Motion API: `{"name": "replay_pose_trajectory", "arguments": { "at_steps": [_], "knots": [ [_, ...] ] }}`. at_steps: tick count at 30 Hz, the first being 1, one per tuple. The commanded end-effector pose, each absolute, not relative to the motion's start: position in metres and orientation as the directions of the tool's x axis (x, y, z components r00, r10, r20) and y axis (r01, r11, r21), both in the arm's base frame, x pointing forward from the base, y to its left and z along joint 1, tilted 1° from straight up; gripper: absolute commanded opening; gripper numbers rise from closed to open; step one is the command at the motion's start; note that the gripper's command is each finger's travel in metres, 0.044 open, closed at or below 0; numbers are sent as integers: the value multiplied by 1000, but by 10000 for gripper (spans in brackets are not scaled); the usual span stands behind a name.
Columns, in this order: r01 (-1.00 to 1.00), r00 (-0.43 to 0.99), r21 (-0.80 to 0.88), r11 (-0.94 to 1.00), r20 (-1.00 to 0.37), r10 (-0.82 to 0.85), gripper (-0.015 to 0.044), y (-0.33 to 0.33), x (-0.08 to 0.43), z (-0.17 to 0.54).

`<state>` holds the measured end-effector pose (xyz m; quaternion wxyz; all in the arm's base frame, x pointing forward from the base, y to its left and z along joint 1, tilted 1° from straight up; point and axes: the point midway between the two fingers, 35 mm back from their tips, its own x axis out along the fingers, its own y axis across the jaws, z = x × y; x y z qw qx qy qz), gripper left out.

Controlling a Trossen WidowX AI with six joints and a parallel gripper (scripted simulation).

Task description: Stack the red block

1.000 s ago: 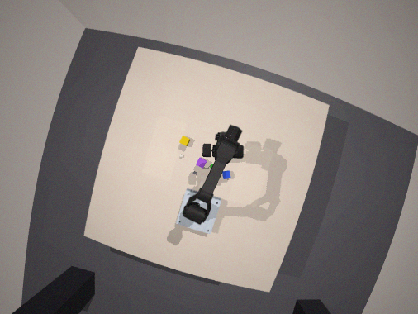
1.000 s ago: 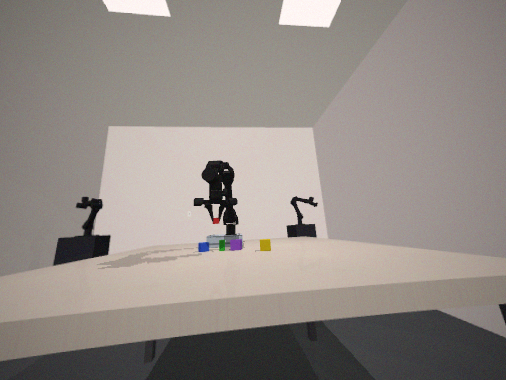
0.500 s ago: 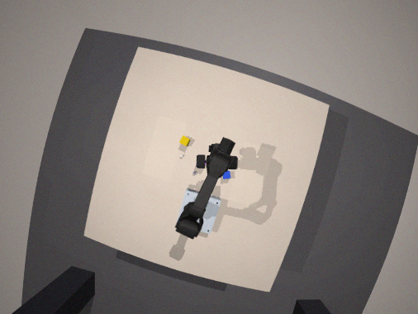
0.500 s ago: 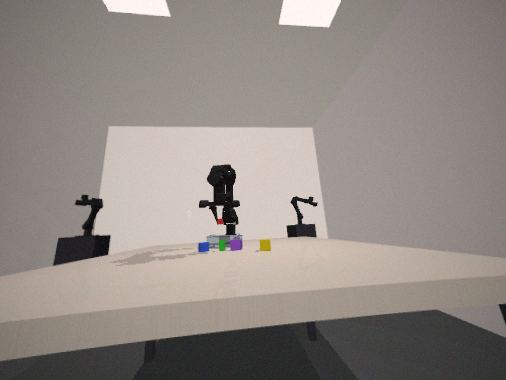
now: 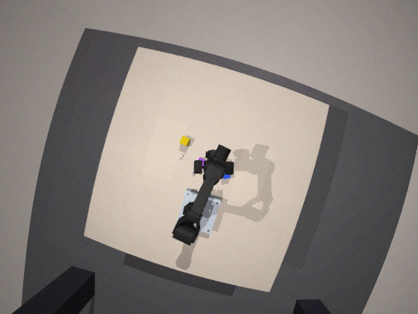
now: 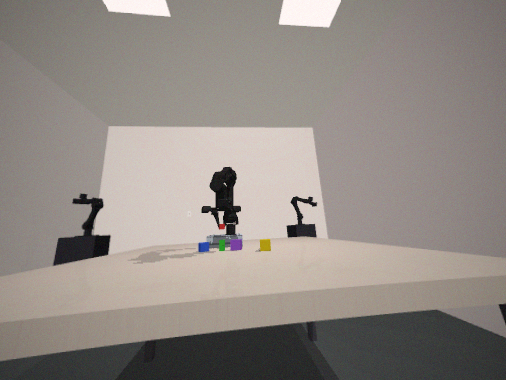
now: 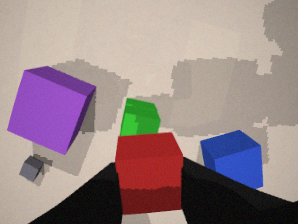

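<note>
The red block (image 6: 222,226) (image 7: 149,172) is held in the air between the fingers of my gripper (image 6: 221,226) (image 7: 148,169), which is shut on it. The green tower (image 6: 222,245) (image 7: 140,118) stands upright on the table below. In the exterior view the red block hangs above the green tower with a clear gap between them. In the wrist view the red block's near side hides the lower part of the green tower. In the top view the arm hides both the red block and the green tower.
A purple block (image 5: 200,159) (image 6: 236,244) (image 7: 51,110) stands close to one side of the tower, and a blue block (image 5: 226,176) (image 6: 203,247) (image 7: 232,159) on the other. A small grey cube (image 7: 32,169) lies near the purple block. A yellow block (image 5: 184,140) (image 6: 265,245) stands farther off.
</note>
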<state>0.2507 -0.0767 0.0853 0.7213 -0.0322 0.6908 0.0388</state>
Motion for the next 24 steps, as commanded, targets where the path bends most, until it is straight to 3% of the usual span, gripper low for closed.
{"name": "replay_pose_trajectory", "arguments": {
  "at_steps": [1,24],
  "knots": [
    [-96,32,6,995,-999,9,0,-77,249,68],
    [-96,31,6,995,-999,10,0,-76,249,35]
  ]
}}
